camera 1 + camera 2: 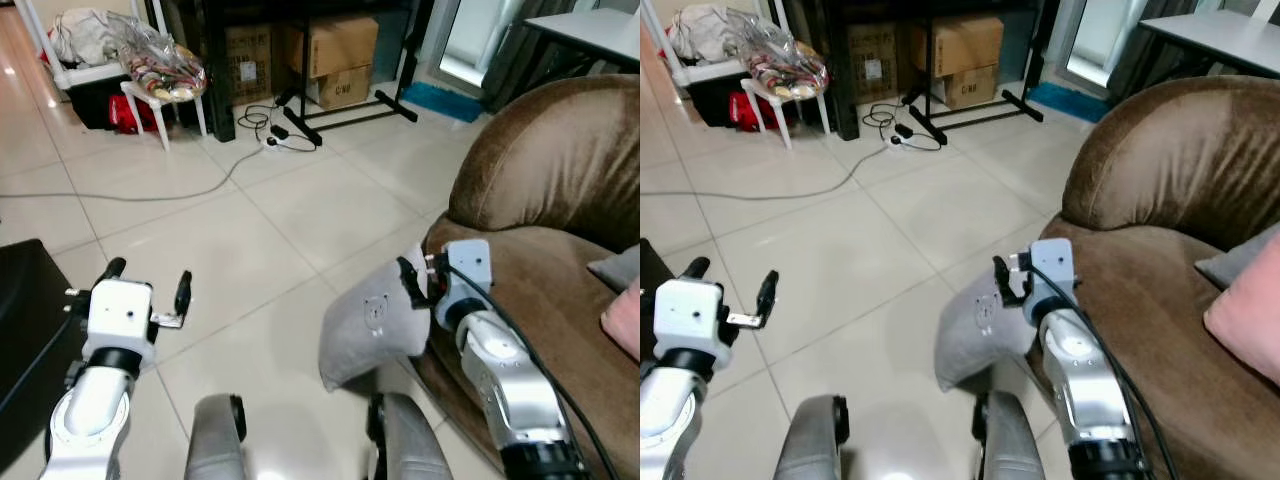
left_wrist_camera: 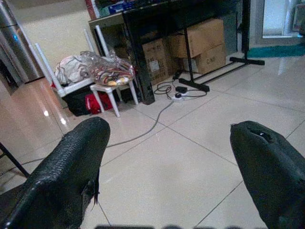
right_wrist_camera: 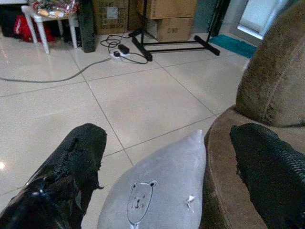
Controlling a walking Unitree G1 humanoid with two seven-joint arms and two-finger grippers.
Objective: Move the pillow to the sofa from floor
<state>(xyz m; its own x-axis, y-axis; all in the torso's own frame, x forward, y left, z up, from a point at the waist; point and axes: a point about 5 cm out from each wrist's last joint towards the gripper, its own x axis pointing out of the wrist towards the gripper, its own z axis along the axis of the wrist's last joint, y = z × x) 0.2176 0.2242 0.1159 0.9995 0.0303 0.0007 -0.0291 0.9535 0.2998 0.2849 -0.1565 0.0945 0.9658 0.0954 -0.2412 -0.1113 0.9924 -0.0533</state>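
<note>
Pillow [image 1: 372, 328] and right gripper [image 1: 418, 280] are the pair that matter: the grey cushion stands on the tiled floor [image 1: 250, 230], propped against the front edge of the brown sofa [image 1: 560, 200], directly below and in front of that gripper. From the right wrist view the pillow's upper corner [image 3: 198, 138] pokes up between the two black fingers [image 3: 71, 167], which are spread wide on either side of it and, as far as I can judge, not yet pressing the fabric. The pillow's long side runs from that raised corner down toward the robot's feet, leaning a little against the sofa base. The seat it must reach lies just to the right of and above it, so the lift would be short, up and over the rounded edge.

The right arm is plainly the nearer one. The left gripper [image 1: 148, 290] hangs well apart over bare tile, its fingers parted and holding nothing.

As for markings, the pillow carries a small printed bear face [image 3: 140, 202] and a tiny white tag near its edge; no words are readable on it. Cardboard boxes [image 1: 335, 60] under the dark stand bear printed labels and some lettering, but it is too small and blurred to read with confidence.
</note>
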